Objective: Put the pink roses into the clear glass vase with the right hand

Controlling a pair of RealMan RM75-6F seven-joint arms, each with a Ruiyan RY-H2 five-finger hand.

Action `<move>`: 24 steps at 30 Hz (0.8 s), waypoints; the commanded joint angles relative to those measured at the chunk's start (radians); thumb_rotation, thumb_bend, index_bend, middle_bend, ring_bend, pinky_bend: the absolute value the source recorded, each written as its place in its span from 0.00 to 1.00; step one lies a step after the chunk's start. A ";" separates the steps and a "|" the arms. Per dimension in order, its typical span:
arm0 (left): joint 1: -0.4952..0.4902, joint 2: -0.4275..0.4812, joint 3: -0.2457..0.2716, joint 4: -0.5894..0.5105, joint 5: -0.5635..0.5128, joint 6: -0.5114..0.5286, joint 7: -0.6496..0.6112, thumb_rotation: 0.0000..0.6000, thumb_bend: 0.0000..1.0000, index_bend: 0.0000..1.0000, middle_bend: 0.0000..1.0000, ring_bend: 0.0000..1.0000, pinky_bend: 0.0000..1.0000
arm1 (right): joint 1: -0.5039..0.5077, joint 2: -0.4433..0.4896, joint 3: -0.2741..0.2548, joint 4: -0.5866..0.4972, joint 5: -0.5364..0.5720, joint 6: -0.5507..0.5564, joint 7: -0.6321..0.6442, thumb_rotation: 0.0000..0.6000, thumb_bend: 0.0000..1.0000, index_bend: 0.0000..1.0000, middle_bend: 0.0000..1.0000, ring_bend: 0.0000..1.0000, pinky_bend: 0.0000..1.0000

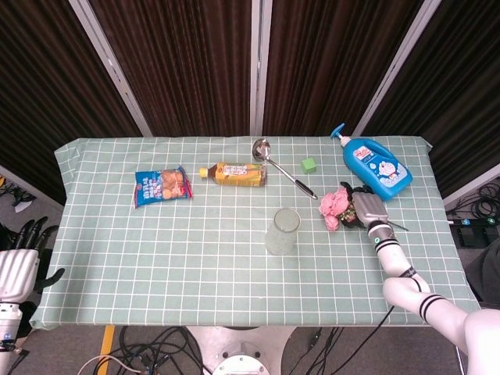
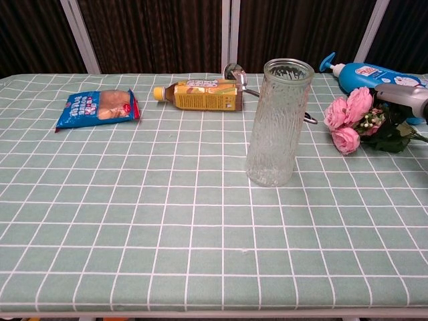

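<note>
The pink roses [image 1: 336, 205] lie low over the table right of the clear glass vase [image 1: 283, 230], their blooms pointing toward it. My right hand [image 1: 367, 208] covers the stems and leaves, and its dark fingers wrap round them. In the chest view the roses [image 2: 350, 120] show at the right edge, with the right hand [image 2: 402, 99] on the green stems behind them. The vase [image 2: 277, 124] stands upright and empty, about a hand's width left of the blooms. My left hand [image 1: 19, 264] hangs off the table's front left corner with its fingers apart and nothing in it.
A blue lotion bottle [image 1: 376, 164] lies just behind the right hand. A metal ladle [image 1: 281, 168] and a green cube [image 1: 310, 165] are at the back centre. A tea bottle [image 1: 234, 174] and a blue snack packet [image 1: 162, 187] lie back left.
</note>
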 commanded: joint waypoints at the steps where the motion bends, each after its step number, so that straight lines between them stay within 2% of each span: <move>1: 0.000 0.000 0.000 0.002 -0.003 -0.003 -0.002 1.00 0.18 0.16 0.04 0.01 0.20 | -0.002 0.007 0.000 -0.014 0.008 -0.002 0.000 1.00 0.25 0.10 0.44 0.16 0.08; 9: 0.000 -0.001 -0.002 0.001 -0.013 -0.009 -0.002 1.00 0.18 0.16 0.04 0.01 0.20 | -0.019 0.048 0.003 -0.079 0.018 0.028 0.003 1.00 0.32 0.24 0.52 0.27 0.16; 14: -0.001 0.002 -0.003 -0.003 -0.018 -0.015 -0.001 1.00 0.18 0.17 0.04 0.01 0.20 | -0.039 0.104 0.017 -0.169 -0.006 0.079 0.037 1.00 0.33 0.30 0.53 0.27 0.17; 18: -0.002 0.005 -0.005 -0.010 -0.017 -0.015 0.001 1.00 0.18 0.17 0.04 0.01 0.20 | -0.059 0.174 0.038 -0.281 -0.050 0.172 0.047 1.00 0.33 0.30 0.53 0.27 0.17; 24: -0.004 0.012 -0.009 -0.027 -0.017 -0.011 0.013 1.00 0.18 0.17 0.04 0.01 0.20 | -0.090 0.296 0.102 -0.496 -0.142 0.369 0.061 1.00 0.33 0.32 0.54 0.27 0.19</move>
